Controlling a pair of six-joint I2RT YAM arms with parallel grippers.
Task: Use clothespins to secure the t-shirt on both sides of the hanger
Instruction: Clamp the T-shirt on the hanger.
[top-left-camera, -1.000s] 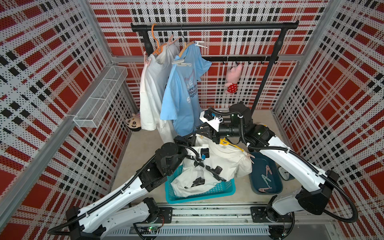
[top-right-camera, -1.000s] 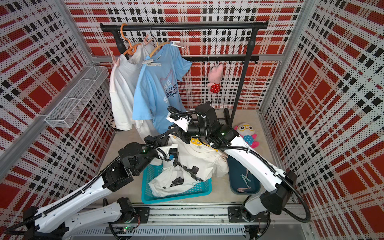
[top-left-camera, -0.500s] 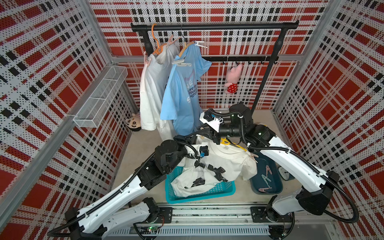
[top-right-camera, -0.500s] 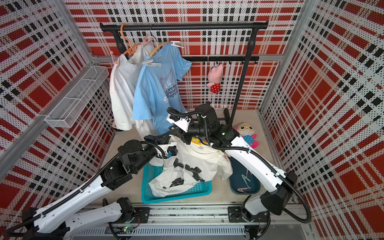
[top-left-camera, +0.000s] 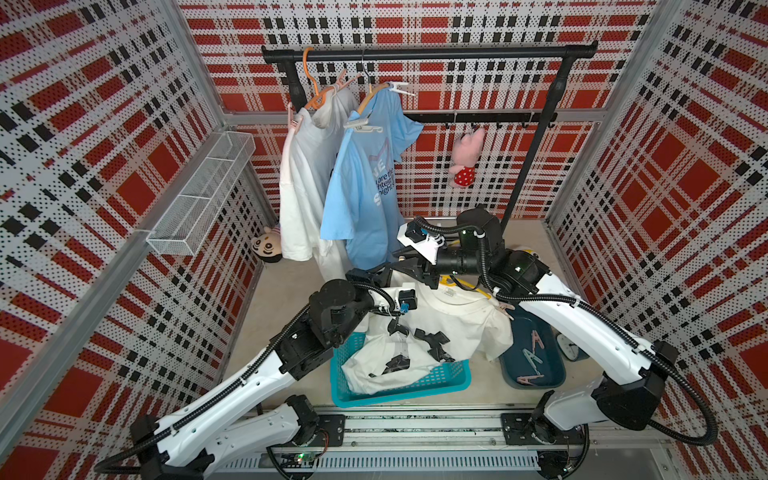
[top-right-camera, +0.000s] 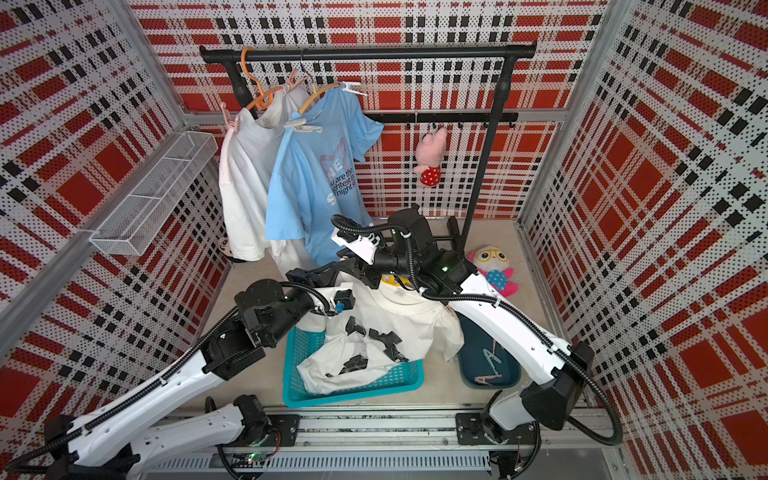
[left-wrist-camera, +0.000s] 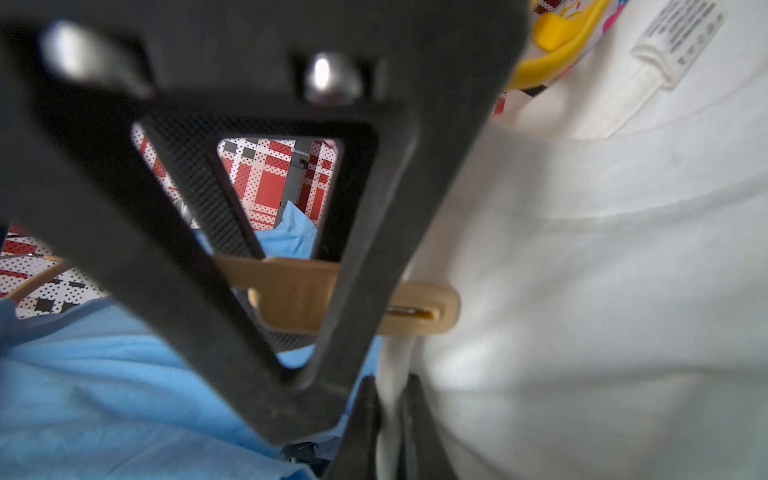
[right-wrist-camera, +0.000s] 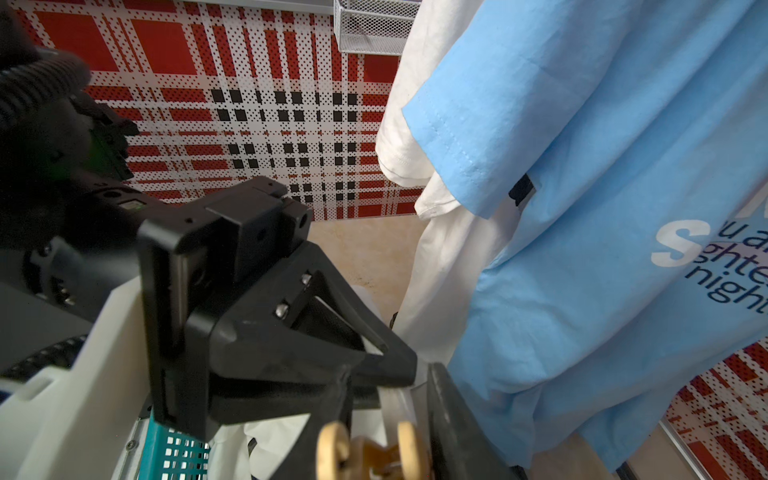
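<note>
A white t-shirt with black marks hangs on a yellow hanger over the basket. My left gripper is shut on a fold of the shirt's left shoulder. A beige clothespin bites the shirt just beyond that fold. Its two handle ends sit between the fingers of my right gripper, which holds them from the rack side. A small pale peg shows at the shirt's other shoulder.
More clothespins lie in a dark blue tray at the right. A teal basket holds the shirt's hem. Close behind hang a blue shirt and a white one on the black rail. A wire shelf juts from the left wall.
The left arm has stayed almost still with the shirt's shoulder. The right arm has hardly moved.
</note>
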